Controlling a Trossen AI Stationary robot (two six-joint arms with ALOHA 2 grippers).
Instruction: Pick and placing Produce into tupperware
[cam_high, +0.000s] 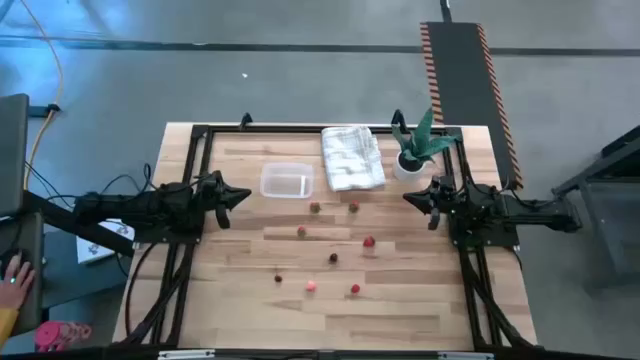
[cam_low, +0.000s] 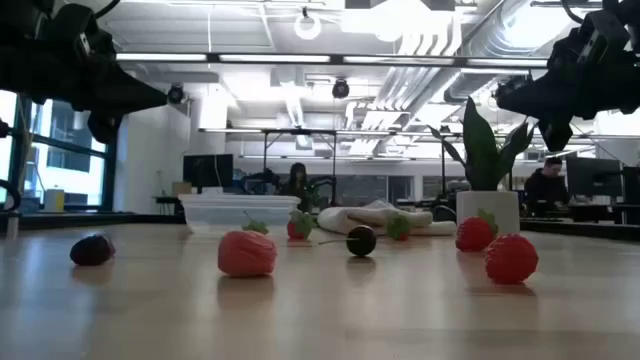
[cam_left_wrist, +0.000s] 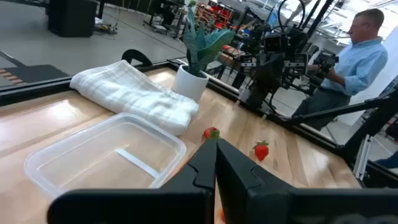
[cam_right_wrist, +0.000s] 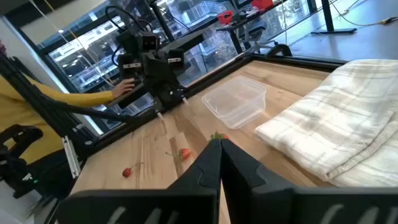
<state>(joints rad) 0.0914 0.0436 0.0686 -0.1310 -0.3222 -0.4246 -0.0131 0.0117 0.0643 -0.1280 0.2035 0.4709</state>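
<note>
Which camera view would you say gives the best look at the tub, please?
The left wrist view: the tub fills the foreground, clear, empty, beside the towel. The high view shows it small, left of the towel. The right wrist view shows it farther off. The low view shows only its side, behind the berries.

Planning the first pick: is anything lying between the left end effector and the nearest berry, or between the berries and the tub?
Nothing visible. The left end effector is shut above bare wood beside the tub; the nearest berry lies just past it.
</note>
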